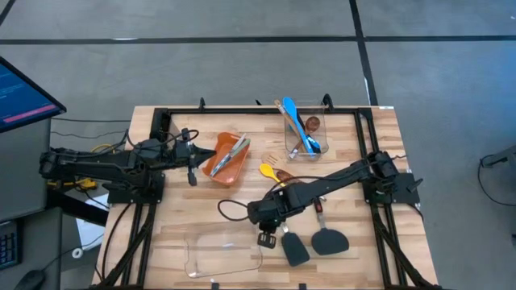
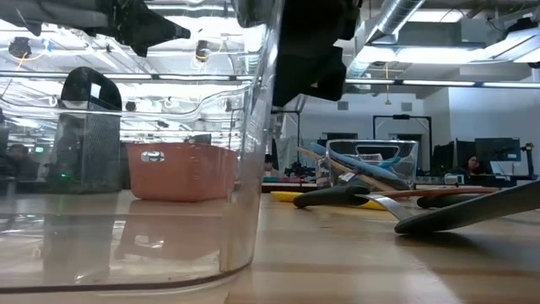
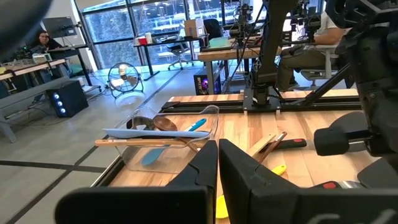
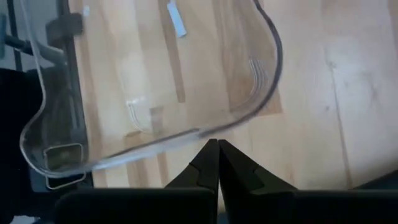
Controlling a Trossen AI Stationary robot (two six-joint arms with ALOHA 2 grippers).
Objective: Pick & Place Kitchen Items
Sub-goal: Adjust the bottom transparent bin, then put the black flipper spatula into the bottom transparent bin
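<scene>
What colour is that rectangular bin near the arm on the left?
The bin is orange, clearest in the high view.

Two spatulas right of the front container.

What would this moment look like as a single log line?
right pincer: shut, empty, by clear container | left pincer: shut, beside orange bin | black spatulas: on table

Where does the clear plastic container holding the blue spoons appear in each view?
High view: clear plastic container at the table's far edge, right of the orange rectangular plastic bin.
Low view: right of centre, again right of the bin.
Left wrist view: left of centre.
Right wrist view: not in it.
Shared landmark: the bin.
</scene>
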